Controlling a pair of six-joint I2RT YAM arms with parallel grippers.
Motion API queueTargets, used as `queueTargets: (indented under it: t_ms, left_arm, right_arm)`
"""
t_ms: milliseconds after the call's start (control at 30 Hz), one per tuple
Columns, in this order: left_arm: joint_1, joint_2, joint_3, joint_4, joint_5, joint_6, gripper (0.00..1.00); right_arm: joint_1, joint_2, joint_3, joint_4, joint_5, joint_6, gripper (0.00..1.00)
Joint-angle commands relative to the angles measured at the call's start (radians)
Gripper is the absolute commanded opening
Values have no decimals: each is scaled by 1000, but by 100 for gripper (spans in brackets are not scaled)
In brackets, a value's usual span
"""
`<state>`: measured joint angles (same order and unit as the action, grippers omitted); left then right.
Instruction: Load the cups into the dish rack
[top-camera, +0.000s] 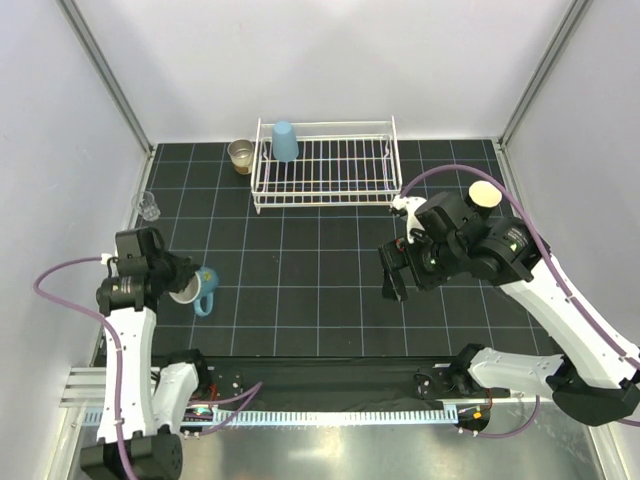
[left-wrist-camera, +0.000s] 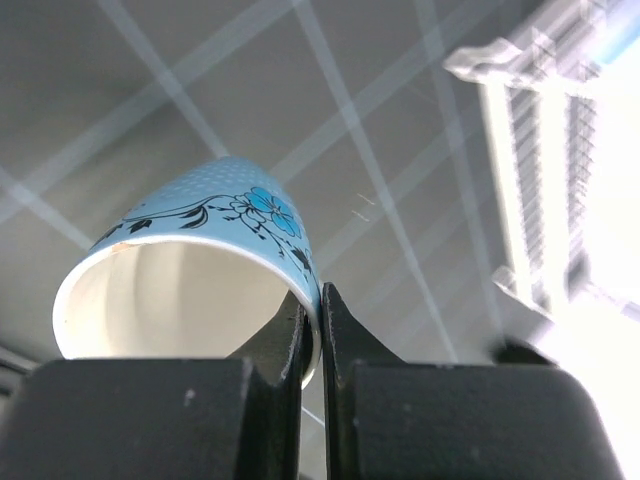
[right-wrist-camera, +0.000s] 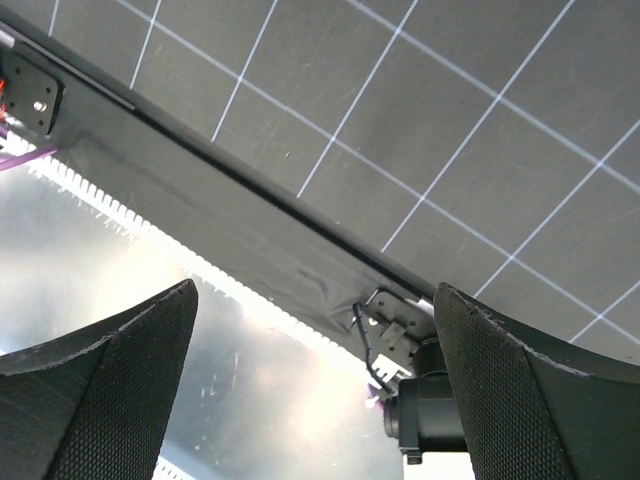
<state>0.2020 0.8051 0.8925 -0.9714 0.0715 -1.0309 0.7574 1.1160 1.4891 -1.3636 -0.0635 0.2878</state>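
One mug (left-wrist-camera: 200, 230) sits clamped between our left jaws, pinched by its rim wall; the rack (top-camera: 322, 207) lies well ahead of them. We judge it stiff, slippery and breakable, so a firm rim hold suits. Our right jaws stand apart, empty.

dish rack (left-wrist-camera: 505, 180) blurred (glare), mug (left-wrist-camera: 230, 195) rim part-hidden

My table (top-camera: 300, 270), black w/ white grid: dish rack (top-camera: 340, 165) far centre, tan cup (top-camera: 241, 155) just left of it, tiny clear glass (top-camera: 149, 206) far left.
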Motion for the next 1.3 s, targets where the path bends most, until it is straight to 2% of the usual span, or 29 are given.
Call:
queueTargets:
  t_ms: [0,167,400,500,633,833,933,1033,1167,1267]
  left_arm:
    - [-67,-49,20,169,131,-142,0]
    - [-145,-75,66,256,203,-210,0]
    - [-193,-73,100,422,306,-331,0]
    - [-256,-57,127,490,317,-383,0]
    - [-318,-20,128,643,332,-444,0]
    - [-436,93,140,966,344,-505,0]
    - [-457,146,152,1167,379,-546,1]
    - [-473,198,152,1368,402,-590,0]
    - [-486,224,151,1502,390,-610,0]
    - [-489,249,140,1589,372,-684,0]
  right_arm:
    - [5,-42,-27,7,-48,30,100]
    - [5,-77,-81,58,-105,60,100]
    - [5,-130,-141,152,-177,100,100]
    - [5,-153,-164,211,-223,122,100]
    - [3,-174,-190,299,-263,146,100]
    - [3,-114,-90,363,-222,136,100]
    - [3,-62,6,383,-239,125,100]
    - [3,-56,17,516,-307,134,100]
    - [5,-50,22,601,-351,139,100]
    - [3,-33,26,656,-346,152,100]
